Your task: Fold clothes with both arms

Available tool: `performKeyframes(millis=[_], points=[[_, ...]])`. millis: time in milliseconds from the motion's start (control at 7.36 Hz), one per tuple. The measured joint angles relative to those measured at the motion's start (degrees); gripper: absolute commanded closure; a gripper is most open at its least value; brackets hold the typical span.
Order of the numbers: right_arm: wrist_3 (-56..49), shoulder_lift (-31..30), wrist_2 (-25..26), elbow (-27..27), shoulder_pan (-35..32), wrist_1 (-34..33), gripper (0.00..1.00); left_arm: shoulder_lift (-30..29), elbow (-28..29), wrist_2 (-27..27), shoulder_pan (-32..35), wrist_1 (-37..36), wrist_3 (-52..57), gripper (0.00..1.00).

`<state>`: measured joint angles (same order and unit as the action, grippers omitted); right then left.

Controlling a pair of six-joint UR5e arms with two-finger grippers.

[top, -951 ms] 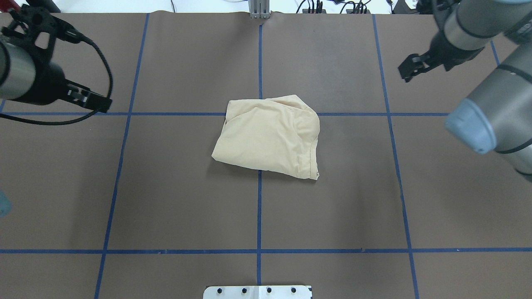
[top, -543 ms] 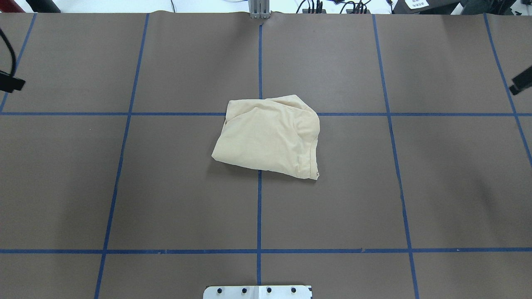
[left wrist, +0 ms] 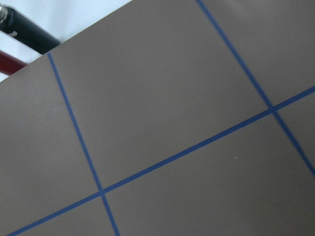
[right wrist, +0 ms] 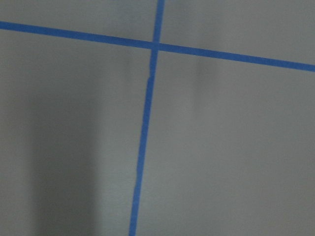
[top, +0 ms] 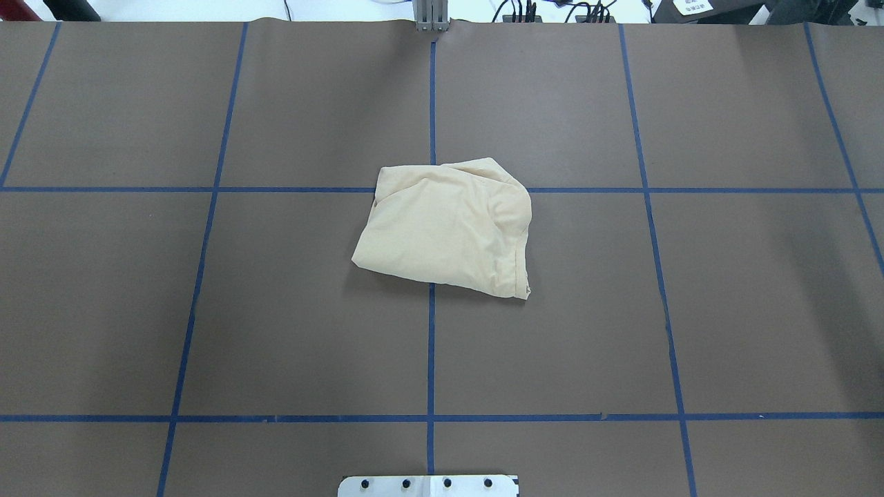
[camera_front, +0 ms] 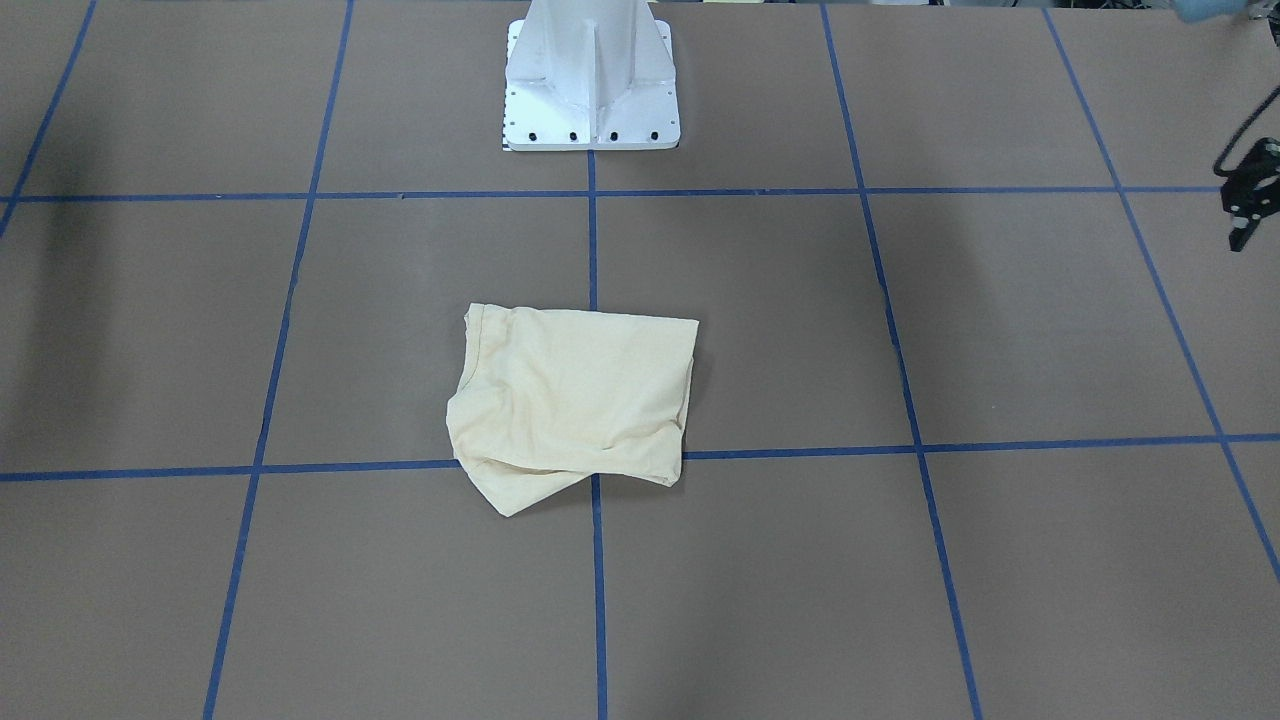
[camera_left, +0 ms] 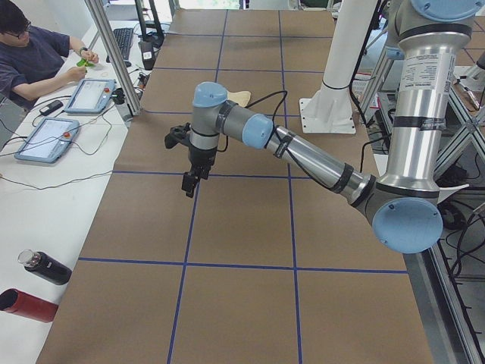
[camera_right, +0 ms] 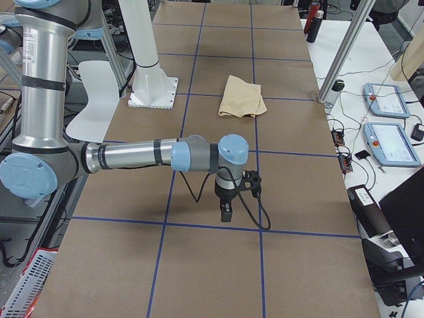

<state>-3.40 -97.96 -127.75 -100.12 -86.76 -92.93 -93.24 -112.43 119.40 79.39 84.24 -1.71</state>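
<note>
As the T-shirt [top: 445, 231] lies folded at the middle of the worktop [top: 207, 310], folding looks complete. Park the left end effector [camera_left: 188, 186] and right end effector [camera_right: 226, 213] near opposite worktop ends, clear of the cloth. Whether their fingers are spread cannot be told.

Robotics lab: robot arms [camera_left: 303, 155] on white pedestal [camera_front: 590, 90], tape-grid table [top: 276, 310], teach pendants [camera_right: 391, 142], op [camera_left: 34, 57] at bench [camera_left: 45, 205].

Things by number
One shirt [top: 445, 231]; two arms, left arm [camera_left: 303, 155] and right arm [camera_right: 132, 157]; one pedestal [camera_front: 590, 80].
</note>
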Motion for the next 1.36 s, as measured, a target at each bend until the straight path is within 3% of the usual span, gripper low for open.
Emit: performKeyframes(millis=[272,407,679,951,1358], points=[[0.13,-0.87,-0.93,5.46,-1.32,7.34,0.0,6.16,1.88,6.33,2.35,4.76,0.22,0.0],[0.23,-0.9,-1.31,5.59,-1.46,8.44,0.0,11.05,1.72,10.81,4.3,9.77,0.05,0.0],[-0.04,-0.67,-1.53,4.99,-1.48,9.21,0.0,14.59,2.62,15.09,7.6,14.53,-0.43,0.0],[-0.42,-0.74,-1.94,3.34,-1.48,9.51,0.0,15.18,3.21,12.65,8.25,15.63,-0.26,0.0],[0.9,-0.59,-6.41,0.4,-1.55,6.19,0.0,16.24,3.67,7.96,8.26,15.66,-0.32,0.0]])
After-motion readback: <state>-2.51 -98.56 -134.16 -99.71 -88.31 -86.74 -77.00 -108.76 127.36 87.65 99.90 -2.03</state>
